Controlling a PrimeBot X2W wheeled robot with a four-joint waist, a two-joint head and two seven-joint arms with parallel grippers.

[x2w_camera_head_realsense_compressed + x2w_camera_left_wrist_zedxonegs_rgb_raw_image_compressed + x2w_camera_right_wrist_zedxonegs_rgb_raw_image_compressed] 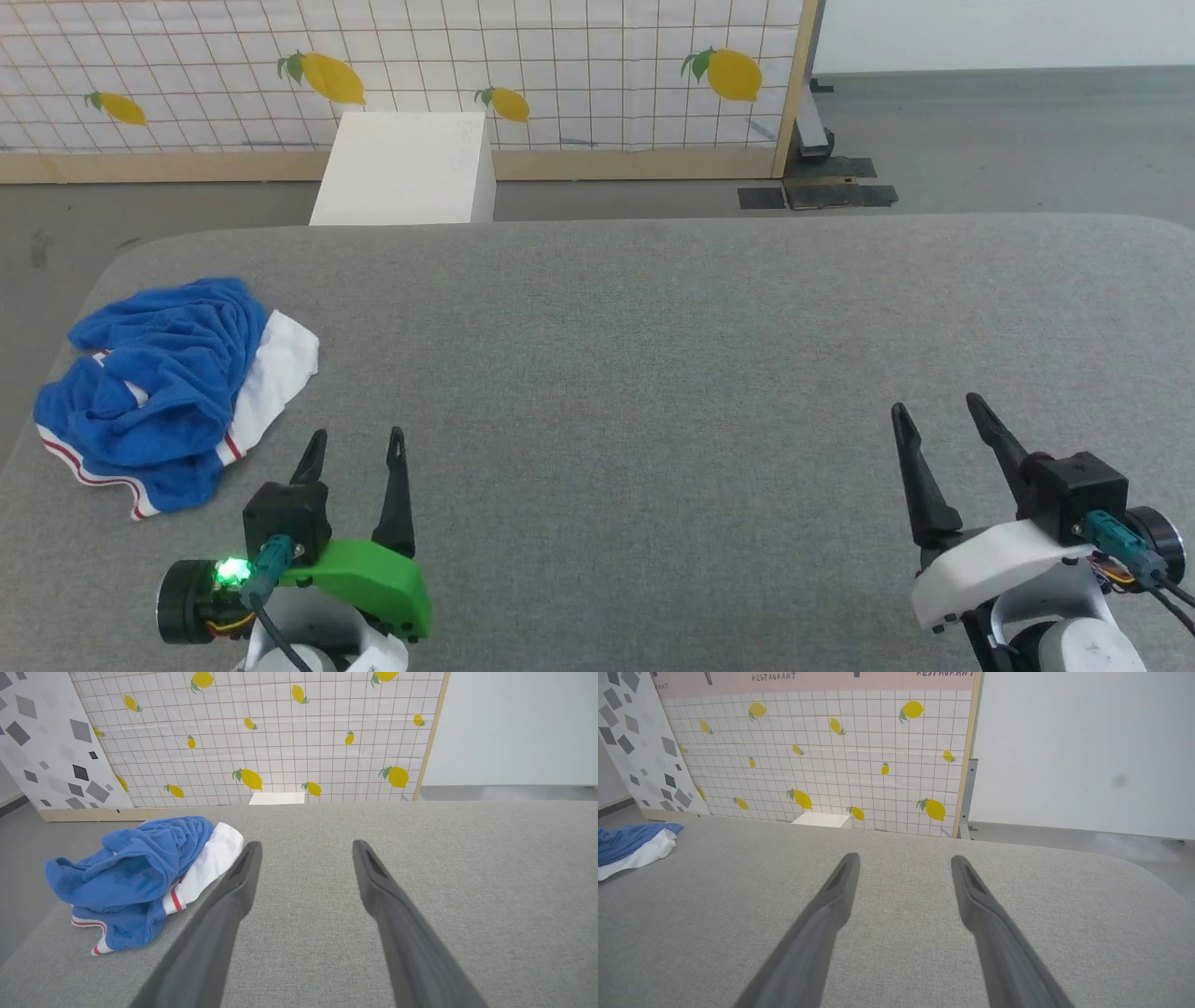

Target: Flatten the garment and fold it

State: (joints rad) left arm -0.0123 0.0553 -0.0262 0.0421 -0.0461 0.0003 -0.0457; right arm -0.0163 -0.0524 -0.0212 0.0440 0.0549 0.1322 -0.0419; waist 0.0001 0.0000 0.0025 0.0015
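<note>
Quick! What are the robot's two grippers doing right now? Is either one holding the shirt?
Left gripper: jaws open, holding nothing.
Right gripper: jaws open, holding nothing.

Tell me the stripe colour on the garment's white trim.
Red; the garment shows best in the left wrist view.

I see the garment [168,392] lying on the tabletop [653,373] along its left edge. My left gripper [358,433] is by the near edge, just right of it and apart from it. My right gripper [935,402] is well off toward the near right. Beyond the far edge, a box [406,168] stands on the floor [980,140] before a partition panel [560,75].
</note>
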